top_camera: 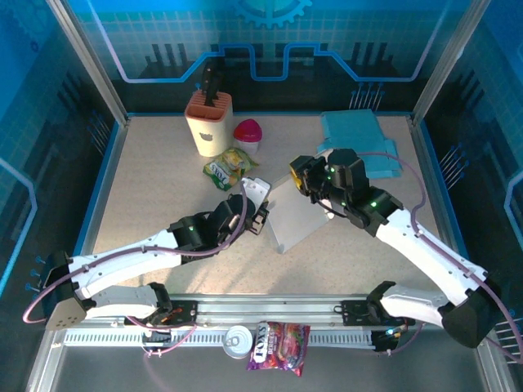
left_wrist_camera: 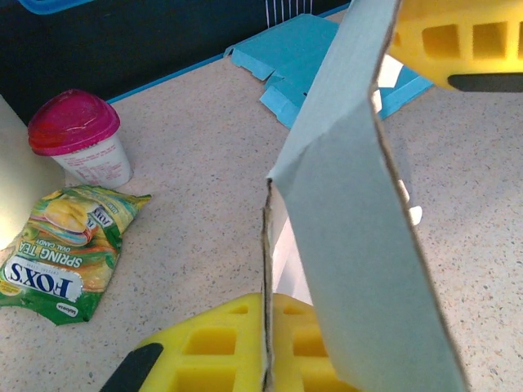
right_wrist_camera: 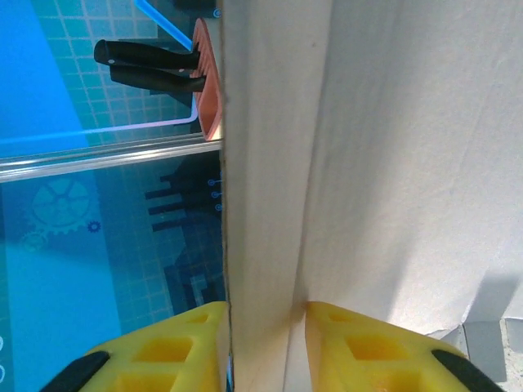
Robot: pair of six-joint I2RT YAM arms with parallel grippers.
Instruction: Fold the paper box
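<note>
At the near rail, around 6 o'clock, lie a purple candy bag [top_camera: 279, 344] and a small tin [top_camera: 238, 340], well clear of the work. Further in, the left gripper [top_camera: 260, 216] is clamped on the paper box [top_camera: 298, 219] from the box's 9 o'clock side, its yellow pads pinching a card edge in the left wrist view. The right gripper [top_camera: 304, 181], at the box's 12 o'clock, has its pads closing on either side of an upright panel. The box stands half-raised mid-table, its broad panel sloping toward 6 o'clock. Both arms are equally near, so I judge the next crease turns on the panel between them. The speckled table [top_camera: 155, 196] is bare around it. Beyond, at 11 o'clock, are a green sweet bag [top_camera: 226, 168], a pink-lidded cup [top_camera: 249, 134] and a knife block [top_camera: 209, 122]; at 1 o'clock, blue flat cartons [top_camera: 359, 135].
</note>
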